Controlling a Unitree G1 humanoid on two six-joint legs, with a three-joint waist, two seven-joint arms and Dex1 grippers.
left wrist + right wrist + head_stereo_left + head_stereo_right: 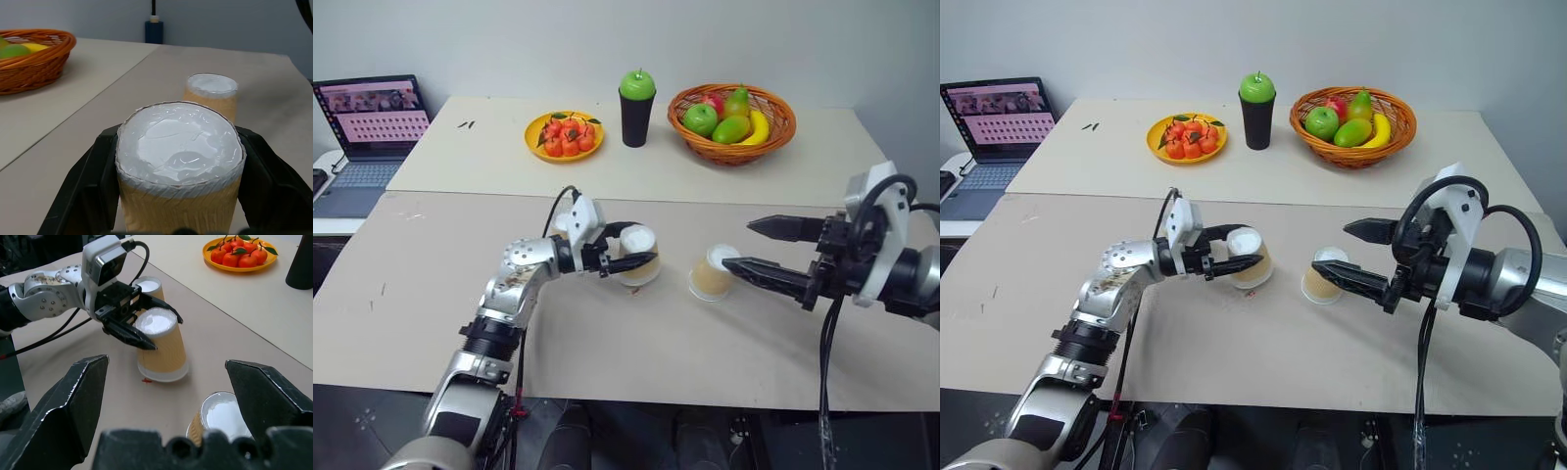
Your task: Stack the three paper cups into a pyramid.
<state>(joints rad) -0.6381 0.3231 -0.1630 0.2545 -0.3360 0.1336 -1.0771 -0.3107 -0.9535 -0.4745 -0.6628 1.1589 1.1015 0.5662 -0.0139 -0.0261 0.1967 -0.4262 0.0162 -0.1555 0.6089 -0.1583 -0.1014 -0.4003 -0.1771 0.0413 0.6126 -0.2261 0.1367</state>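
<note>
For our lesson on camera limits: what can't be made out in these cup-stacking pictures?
Third paper cup: right wrist view, mostly hidden behind the left gripper, shut on the held cup.
Nearest cup: same view, lower part hidden by the right gripper's own body.
Laptop screen: eye views, too small to read.

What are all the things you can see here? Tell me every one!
Paper cups: three, tan with white ends; one upside down in the left gripper, one by the right gripper, one behind the left gripper.
Black cup: one, green apple on top, far table.
Plate: one, yellow, heaped with small orange fruits, left of the black cup.
Basket: one, brown wicker, holding mixed fruit, right of the black cup.
Laptop: one, open, far left.
Left gripper: black, shut on a cup.
Right gripper: black, open.
</note>
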